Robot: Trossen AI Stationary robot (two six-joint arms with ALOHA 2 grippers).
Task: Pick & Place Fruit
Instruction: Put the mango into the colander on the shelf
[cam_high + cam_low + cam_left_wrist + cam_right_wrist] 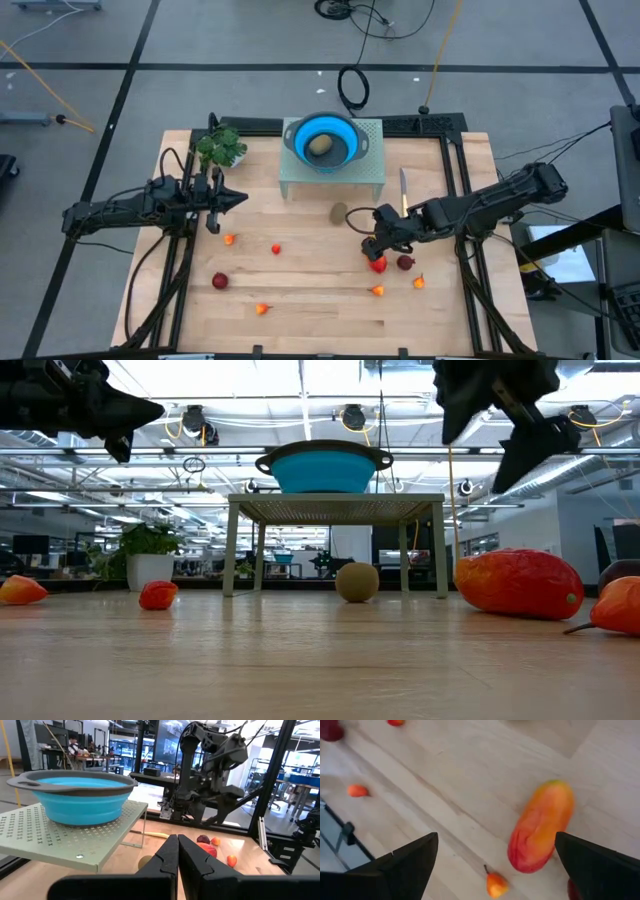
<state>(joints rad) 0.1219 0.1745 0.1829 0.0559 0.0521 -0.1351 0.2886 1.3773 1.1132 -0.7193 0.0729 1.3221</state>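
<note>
Right wrist view, wide-open right gripper (495,865) above long orange-red fruit (540,827), lying flat, diagonal.

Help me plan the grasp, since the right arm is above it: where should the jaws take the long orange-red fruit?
Grip the long orange-red fruit across its narrow middle, coming straight down. It lies flat on the table, and the right gripper hangs open above it.

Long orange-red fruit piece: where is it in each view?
High: the long orange-red fruit piece lies under the right hand.
Low: far right on the wooden table.
Left wrist: red lump past the fingertips.
Right wrist: centre-right, between the open fingers.
Shared landmark: small orange stemmed fruit beside it.
</note>
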